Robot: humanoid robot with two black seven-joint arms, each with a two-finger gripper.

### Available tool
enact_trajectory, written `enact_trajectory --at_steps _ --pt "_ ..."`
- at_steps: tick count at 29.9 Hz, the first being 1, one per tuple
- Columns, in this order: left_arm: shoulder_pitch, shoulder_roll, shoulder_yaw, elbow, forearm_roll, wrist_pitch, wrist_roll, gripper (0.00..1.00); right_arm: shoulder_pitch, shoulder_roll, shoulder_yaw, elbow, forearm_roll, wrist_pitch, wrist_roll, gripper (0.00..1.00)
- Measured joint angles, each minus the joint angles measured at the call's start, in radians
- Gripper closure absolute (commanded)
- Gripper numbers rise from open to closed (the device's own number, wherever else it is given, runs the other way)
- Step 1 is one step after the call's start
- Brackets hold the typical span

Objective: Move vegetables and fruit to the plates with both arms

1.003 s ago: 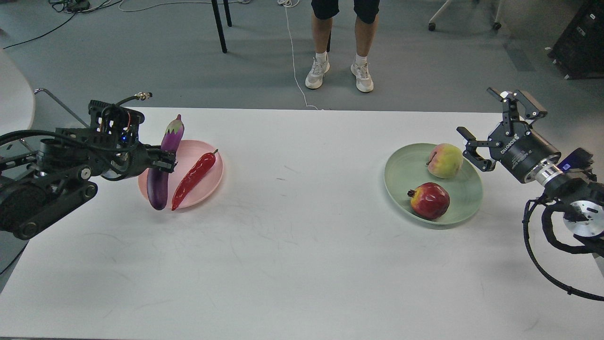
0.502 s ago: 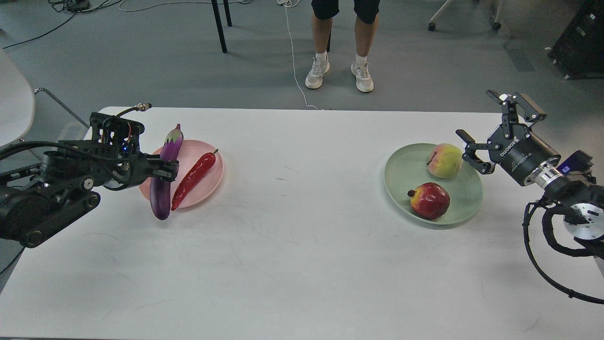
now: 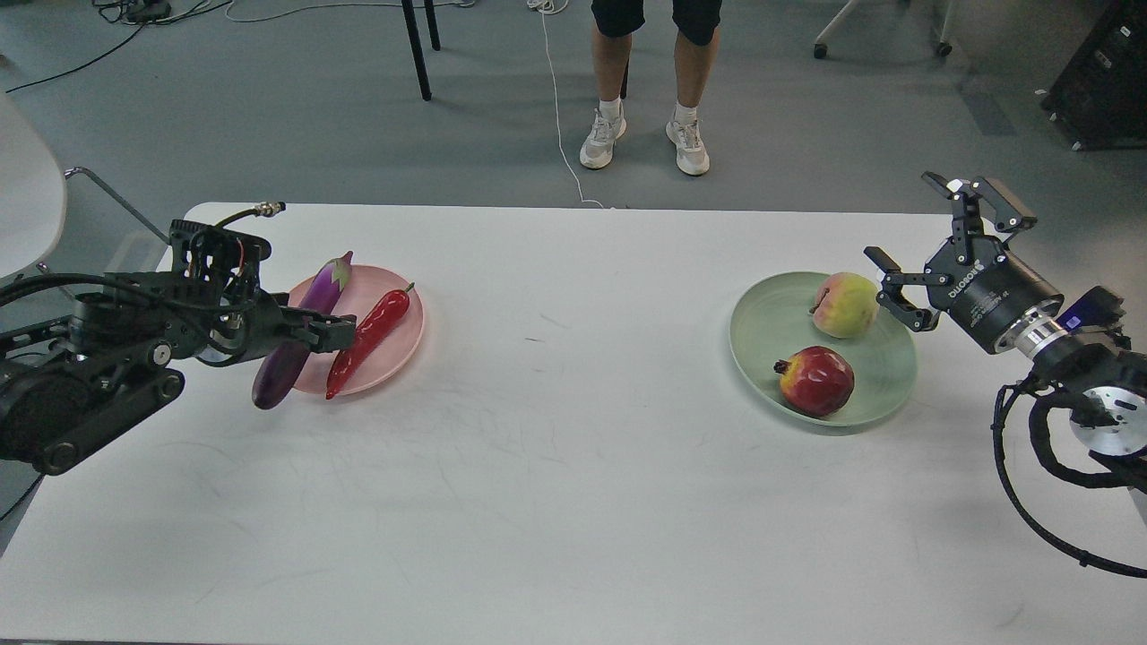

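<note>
The purple eggplant [image 3: 305, 309] lies tilted across the left rim of the pink plate [image 3: 394, 345], its lower end off the plate near the table. My left gripper [image 3: 333, 336] is open at its middle. The red chili pepper [image 3: 369, 336] lies on the pink plate beside it. The peach [image 3: 846, 305] and the pomegranate [image 3: 815, 380] sit on the green plate [image 3: 771, 336]. My right gripper [image 3: 914, 231] is open and empty, just right of the peach and well above the table.
The white table [image 3: 573, 493] carries both plates, pink at the left and green at the right. A person's legs [image 3: 645, 81] stand beyond the far edge. A chair [image 3: 27, 197] is at the far left, with cables on the floor.
The eggplant has tipped from nearly upright to a slant, its lower end swinging left and down beside the pink plate. My left gripper sank slightly with it. The right arm barely moved.
</note>
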Motion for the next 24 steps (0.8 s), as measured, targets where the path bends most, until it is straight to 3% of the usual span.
enact_trajectory --at_steps 10,17,20,24 --pt "-0.120 0.002 -0.023 -0.004 -0.139 0.008 -0.008 0.01 0.004 -0.001 0.010 -0.007 -0.001 0.000 0.000 0.02" --pt "-0.094 -0.059 -0.177 -0.023 -0.671 0.130 -0.024 0.01 0.019 0.011 0.031 -0.013 -0.001 -0.010 0.000 0.02" --pt "-0.045 -0.095 -0.224 -0.026 -0.933 0.186 -0.076 0.01 0.021 0.025 0.033 -0.014 -0.001 -0.025 0.000 0.02" --pt "0.059 -0.163 -0.354 -0.028 -1.071 0.233 -0.202 0.01 0.027 0.079 0.034 -0.010 -0.001 -0.113 0.000 0.02"
